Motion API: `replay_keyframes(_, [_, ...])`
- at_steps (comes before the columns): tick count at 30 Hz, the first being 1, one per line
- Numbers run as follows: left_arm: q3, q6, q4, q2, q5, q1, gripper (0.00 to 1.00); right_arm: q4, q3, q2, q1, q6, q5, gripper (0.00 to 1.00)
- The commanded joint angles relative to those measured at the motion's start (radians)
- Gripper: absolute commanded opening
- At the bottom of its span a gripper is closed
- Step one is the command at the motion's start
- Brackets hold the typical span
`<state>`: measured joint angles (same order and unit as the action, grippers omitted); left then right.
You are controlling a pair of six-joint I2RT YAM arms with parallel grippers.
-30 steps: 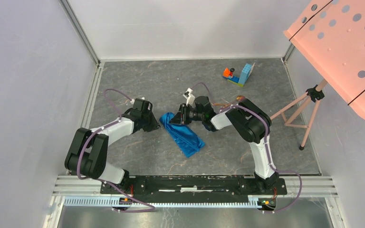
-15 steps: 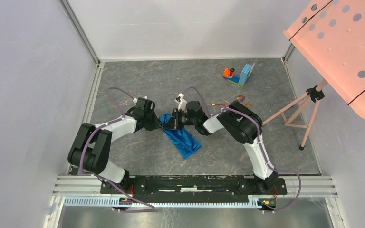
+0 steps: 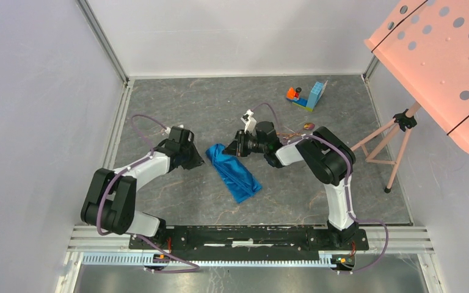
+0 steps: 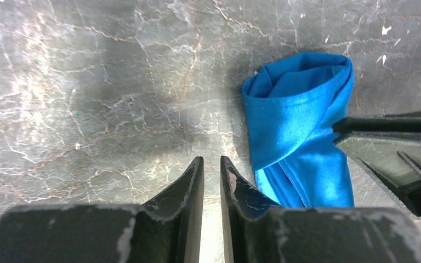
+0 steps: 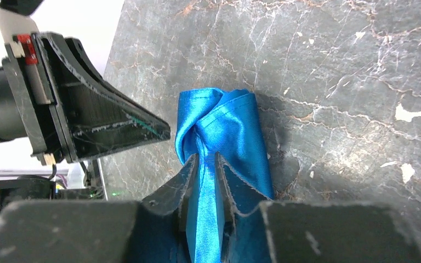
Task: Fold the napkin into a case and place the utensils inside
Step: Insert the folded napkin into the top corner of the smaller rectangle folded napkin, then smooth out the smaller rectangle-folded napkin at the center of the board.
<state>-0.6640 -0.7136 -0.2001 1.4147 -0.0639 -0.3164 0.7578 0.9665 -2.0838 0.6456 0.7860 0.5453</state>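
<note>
The napkin (image 3: 237, 175) lies in the middle of the bench (image 3: 177, 97) between the two arms. It is folded into a narrow blue strip that runs from far left to near right. The right end effector (image 3: 232, 149) is down at its far end, just above it, not holding it. Seen from the wrist, a band of the blue cloth shows through the gap between the fingers (image 5: 227, 186), and beyond the tips the cloth bunches into a rounded, rolled end.

The left end effector (image 3: 200, 160) sits low just left of that same end, apart from the cloth. Its fingers (image 4: 189, 186) are nearly clenched, with a thin slit of bare bench showing between them, and they hold nothing. The two end effectors point towards each other across the napkin's far end.

The utensils (image 3: 306, 127) lie on the bench to the right, just beyond the right arm's elbow and well apart from the napkin; they are too small to count. Further back and right stands a small toy block piece (image 3: 308, 96). A pink perforated board (image 3: 439, 55) on a tripod (image 3: 391, 152) leans in from the right side.
</note>
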Motion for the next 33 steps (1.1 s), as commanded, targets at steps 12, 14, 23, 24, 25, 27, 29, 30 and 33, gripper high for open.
replay_keyframes(12, [-0.158,0.015,0.046,0.191,-0.049,-0.003,0.25,0.022,0.178,-0.134,0.042,0.055,0.009,0.1])
replay_keyframes(14, [-0.158,0.009,0.057,0.198,-0.05,-0.015,0.25,0.034,0.219,-0.166,0.051,0.083,0.001,0.1])
replay_keyframes(23, [-0.142,0.013,0.016,0.163,0.005,-0.027,0.26,0.045,0.183,-0.15,0.068,0.095,-0.043,0.2])
replay_keyframes(24, [-0.128,0.014,-0.001,0.131,0.013,-0.023,0.29,0.037,0.165,-0.125,0.061,0.083,-0.021,0.22])
replay_keyframes(25, [-0.119,0.019,-0.015,0.102,0.018,-0.015,0.3,0.031,0.146,-0.095,0.052,0.072,0.003,0.24])
replay_keyframes(27, [-0.095,0.027,-0.044,0.043,0.016,-0.001,0.31,-0.017,0.118,-0.033,0.038,0.029,0.038,0.27])
replay_keyframes(29, [-0.081,0.035,-0.066,-0.009,-0.004,0.009,0.32,-0.101,0.099,0.038,0.025,-0.043,0.068,0.32])
replay_keyframes(30, [-0.079,0.039,-0.069,-0.026,-0.027,0.011,0.33,-0.143,0.091,0.064,0.02,-0.094,0.081,0.34])
replay_keyframes(33, [-0.098,0.044,-0.049,-0.046,-0.142,0.011,0.33,-0.308,0.069,0.153,0.004,-0.235,0.081,0.4])
